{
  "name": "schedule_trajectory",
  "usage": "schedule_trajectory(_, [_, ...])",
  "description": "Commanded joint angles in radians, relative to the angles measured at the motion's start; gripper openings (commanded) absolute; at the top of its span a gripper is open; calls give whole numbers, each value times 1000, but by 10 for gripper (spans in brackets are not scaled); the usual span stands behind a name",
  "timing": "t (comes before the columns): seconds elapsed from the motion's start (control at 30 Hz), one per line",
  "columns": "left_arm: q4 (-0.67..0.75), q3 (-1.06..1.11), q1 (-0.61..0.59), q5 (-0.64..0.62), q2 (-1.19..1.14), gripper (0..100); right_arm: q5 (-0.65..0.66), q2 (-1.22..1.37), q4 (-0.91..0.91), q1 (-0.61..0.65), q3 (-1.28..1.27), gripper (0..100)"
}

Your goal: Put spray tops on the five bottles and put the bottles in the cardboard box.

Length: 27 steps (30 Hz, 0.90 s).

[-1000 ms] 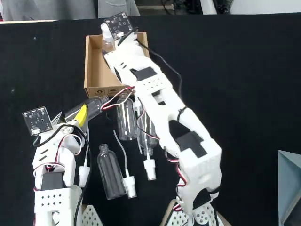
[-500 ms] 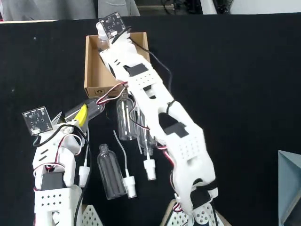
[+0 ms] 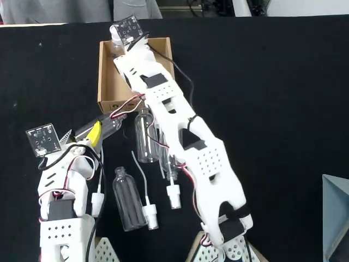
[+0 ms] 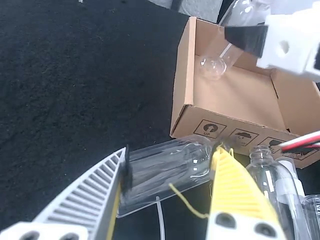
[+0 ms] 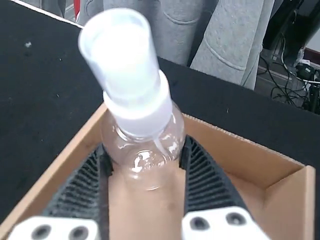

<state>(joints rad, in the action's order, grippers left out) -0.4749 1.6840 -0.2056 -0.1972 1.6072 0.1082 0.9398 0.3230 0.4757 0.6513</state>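
Capped bottle [image 5: 137, 125]: clear, round-shouldered, topped with a white spray head under a cloudy overcap, thin dip tube faint inside. Sits pinched at the shoulder between the black ribbed pads [image 5: 82, 192] of the right gripper [image 5: 145, 150], clamped from both sides, cap end tilted toward the wrist. Hangs base-down inside the cardboard box [image 3: 112, 82], at the box's 11 o'clock corner in the high view. Contact with the box floor: cannot tell.

Box itself: brown, open-topped, at 11 o'clock on the black table [image 3: 272, 109], with the right arm [image 3: 207, 158] stretched toward it from 5 o'clock.

At 7 o'clock from the box, just beside its near wall: second bottle [image 4: 160, 167], clear, lying on its side, neck end toward the box. Rests loose beneath the grey ribbed finger and the yellow finger of the left gripper [image 4: 171, 157]. Neck mostly hidden behind the yellow finger.

At 6 o'clock from the box: two loose bottles [image 3: 146, 136] side by side, necks toward 12 o'clock, one partly under the right arm. Farther toward 6 o'clock: another open-necked bottle [image 3: 126, 201], and near it three loose spray tops [image 3: 150, 210] with trailing tubes.
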Motion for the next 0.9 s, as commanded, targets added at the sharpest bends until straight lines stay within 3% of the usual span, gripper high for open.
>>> schedule_trajectory(0.0, [-3,25,-1,6,14,249,3,13,-28,20,122,32])
schedule_trajectory(0.43, [-3,25,-1,6,14,249,5,81,51,20,228,41])
schedule_trajectory(0.63, [-3,25,-1,6,14,249,5,82,133,21,265,171])
schedule_trajectory(0.87, [-3,25,-1,6,14,249,5,82,132,23,265,180])
